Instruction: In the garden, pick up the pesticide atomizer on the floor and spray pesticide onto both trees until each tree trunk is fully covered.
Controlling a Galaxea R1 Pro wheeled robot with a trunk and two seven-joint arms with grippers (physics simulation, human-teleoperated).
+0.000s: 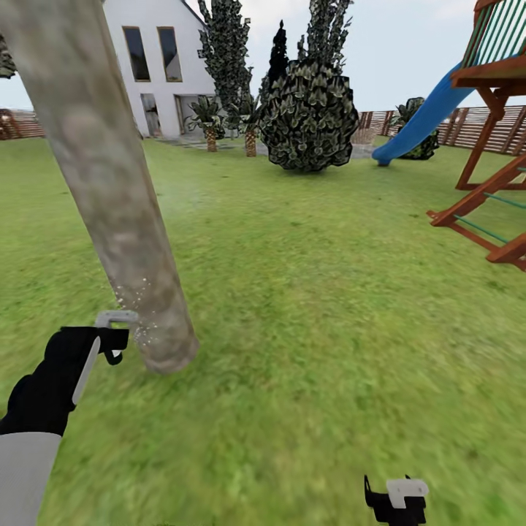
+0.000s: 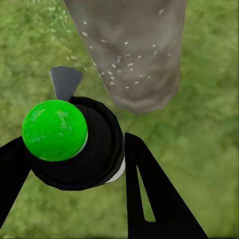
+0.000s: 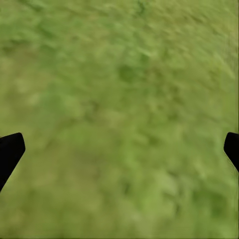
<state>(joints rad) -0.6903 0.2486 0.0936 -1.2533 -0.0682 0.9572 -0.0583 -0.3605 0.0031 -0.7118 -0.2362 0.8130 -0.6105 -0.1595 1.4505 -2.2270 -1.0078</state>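
Atomizer [image 2: 74, 144] sits in my left end effector [image 1: 109, 337], whose black fingers [image 2: 149, 194] close on either side of its dark round body, with the green ball top [image 2: 54, 130] facing the wrist camera and the grey nozzle [image 2: 65, 80] pointing toward the trunk [image 1: 109, 204]. From the head camera, that end effector is low on my left, just beside the foot of the trunk where it meets the lawn [image 1: 314, 292]. White specks of pesticide [image 1: 135, 310] hang between nozzle and bark and dot the lowest part of the trunk [image 2: 134, 50]. The trunk is thick, mottled grey-brown and leans up out of the frame's top. My right end effector [image 1: 396, 504] is down at the lower edge of the head view, its fingers spread wide and empty over bare grass [image 3: 119, 119]. Farther off stand a dark round shrub [image 1: 310, 117], short palms [image 1: 212, 124], a white house [image 1: 161, 66], a slat fence [image 1: 467, 124], and a wooden play frame [image 1: 489, 161] with a blue slide [image 1: 416, 124].
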